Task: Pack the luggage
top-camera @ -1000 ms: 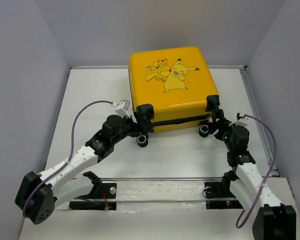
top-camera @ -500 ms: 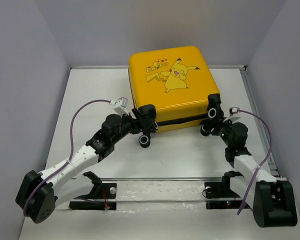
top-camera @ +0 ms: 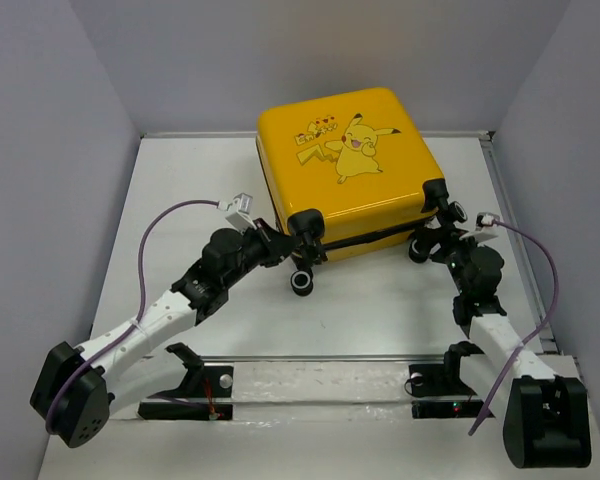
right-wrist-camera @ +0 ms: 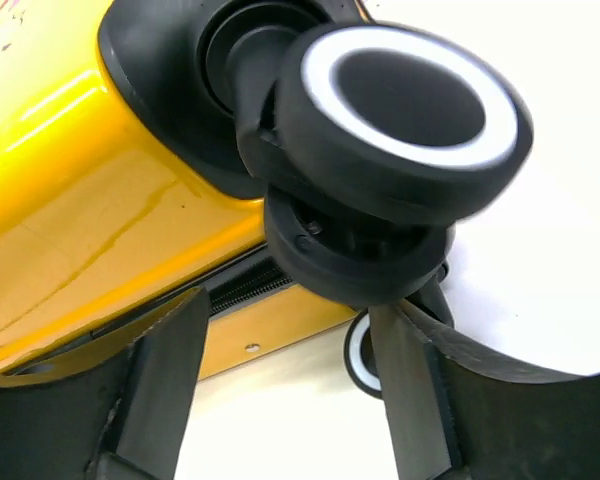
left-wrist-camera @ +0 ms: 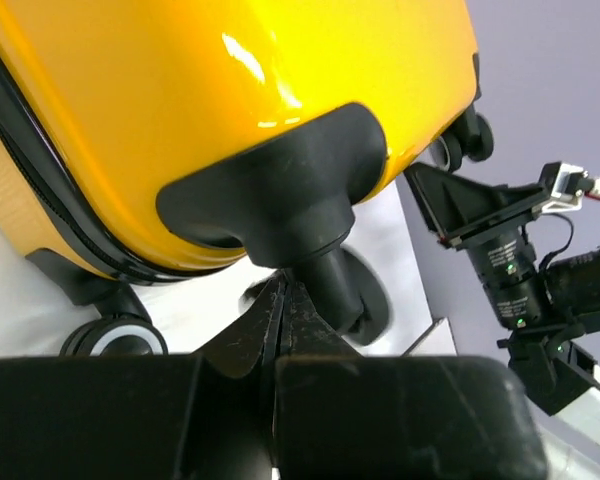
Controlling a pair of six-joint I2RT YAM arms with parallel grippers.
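Yellow cartoon-print hard-shell suitcase (top-camera: 345,165), far-centre on the white table (top-camera: 180,190), just swung its near edge right. My left gripper (left-wrist-camera: 283,295): pinched shut under near-left caster (left-wrist-camera: 355,295). My right gripper (right-wrist-camera: 288,315): spread around near-right caster (right-wrist-camera: 405,110). Lid looks down, zip possibly undone.

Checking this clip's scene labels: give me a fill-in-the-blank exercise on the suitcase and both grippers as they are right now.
1. The luggage lies with its cartoon print facing ____.
2. Its hard shell is ____ in colour.
3. The left gripper has its fingers ____, their tips close to a black wheel housing.
4. The right gripper is ____, with a black-and-white caster wheel just beyond its fingers.
Missing words: up; yellow; shut; open.
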